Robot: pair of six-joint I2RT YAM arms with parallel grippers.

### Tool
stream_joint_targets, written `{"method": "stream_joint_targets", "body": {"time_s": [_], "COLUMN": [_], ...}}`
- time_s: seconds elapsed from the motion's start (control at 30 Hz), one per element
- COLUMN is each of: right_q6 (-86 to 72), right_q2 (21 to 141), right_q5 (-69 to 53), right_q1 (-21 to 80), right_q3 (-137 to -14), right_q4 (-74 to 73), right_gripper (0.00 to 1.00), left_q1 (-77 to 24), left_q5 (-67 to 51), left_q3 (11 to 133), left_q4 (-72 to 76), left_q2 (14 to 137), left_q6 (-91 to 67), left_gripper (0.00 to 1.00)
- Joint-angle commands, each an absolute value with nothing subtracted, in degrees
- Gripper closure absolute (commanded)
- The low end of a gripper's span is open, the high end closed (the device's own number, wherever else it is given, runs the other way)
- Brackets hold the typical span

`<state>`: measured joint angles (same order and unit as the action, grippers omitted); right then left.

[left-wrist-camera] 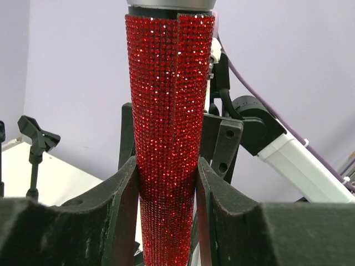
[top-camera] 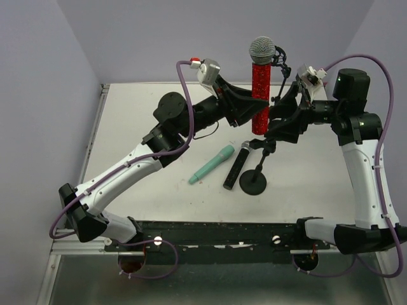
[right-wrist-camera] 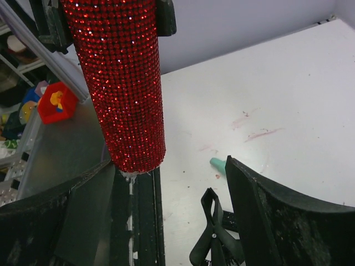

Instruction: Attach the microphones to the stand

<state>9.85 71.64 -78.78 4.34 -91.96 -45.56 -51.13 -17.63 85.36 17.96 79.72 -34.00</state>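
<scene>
The red microphone (top-camera: 260,101) with its silver mesh head (top-camera: 262,49) stands upright in the air above the stand (top-camera: 254,183). My left gripper (left-wrist-camera: 166,185) is shut on its glittering body (left-wrist-camera: 169,111), one finger on each side. My right gripper (right-wrist-camera: 172,188) is open just to the right of the microphone's lower end (right-wrist-camera: 125,88), and its fingers do not touch it. One black stand clip (right-wrist-camera: 213,235) shows below the right fingers, another (left-wrist-camera: 36,136) in the left wrist view. The mint-green microphone (top-camera: 212,164) and the black microphone (top-camera: 234,166) lie on the table beside the stand's base.
The white table (top-camera: 146,108) ends in a black rail (top-camera: 210,232) at its near edge. Lilac walls close off the back and sides. A red bin (right-wrist-camera: 55,102) with small parts sits off the table in the right wrist view.
</scene>
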Motion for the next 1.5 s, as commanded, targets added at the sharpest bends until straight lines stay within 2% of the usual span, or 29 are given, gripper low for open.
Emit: {"method": "stream_joint_targets", "body": {"time_s": [0.0,0.37,0.57,0.63,0.83,0.9,0.97,1.0,1.03,1.1,1.13,1.17,1.3,1.47], "right_q6": [3.4,-3.6,-14.9,-18.9,-23.5,-23.7,-23.6,-23.5,-23.3,-22.7,-22.4,-22.1,-21.3,-20.9], "right_q2": [69.7,69.3,70.8,70.7,68.8,68.5,68.1,68.0,67.9,67.7,67.6,67.6,67.8,67.6], "right_q5": [-82.8,-85.2,-84.8,-84.6,-84.8,-85.1,-85.3,-85.3,-85.6,-86.0,-86.0,-86.1,-86.2,-86.7], "right_q1": [5.0,5.0,6.3,6.6,6.5,6.6,6.6,6.5,6.5,6.5,6.6,6.6,6.6,6.4], "right_q3": [-90.0,-89.7,-86.0,-84.9,-81.3,-80.2,-79.6,-79.5,-79.3,-79.0,-78.9,-78.8,-78.2,-78.1], "right_q4": [-38.9,-33.5,-22.6,-19.4,-13.2,-12.5,-12.0,-12.1,-12.0,-12.1,-12.3,-12.5,-12.6,-12.7], "right_gripper": [0.11,0.11,0.18,0.29,0.79,0.90,0.94,0.95,0.95,0.95,0.95,0.95,0.95,0.95], "left_q1": [-53.3,-53.5,-55.2,-55.5,-55.8,-55.5,-54.5,-53.6,-52.4,-50.0,-49.1,-48.3,-46.8,-46.6], "left_q5": [-15.9,-13.5,-12.5,-12.4,-12.0,-12.3,-14.7,-17.1,-20.3,-25.9,-28.0,-30.1,-35.9,-39.1], "left_q3": [86.8,85.3,87.8,88.9,88.1,87.6,87.3,86.9,86.7,87.0,87.6,88.6,92.3,102.8], "left_q4": [20.0,20.9,22.8,22.7,23.4,23.1,22.8,23.0,23.5,25.0,24.8,24.6,22.9,11.2], "left_q2": [80.6,80.6,83.7,84.8,84.5,83.7,82.9,82.4,82.4,82.4,82.7,83.0,84.5,90.2], "left_q6": [-33.7,-31.7,-31.0,-30.9,-30.4,-30.4,-32.3,-34.1,-36.4,-40.5,-42.1,-42.6,-43.2,-41.5], "left_gripper": [1.00,1.00,1.00,1.00,0.99,0.93,0.68,0.47,0.31,0.12,0.06,0.02,0.02,0.02]}}
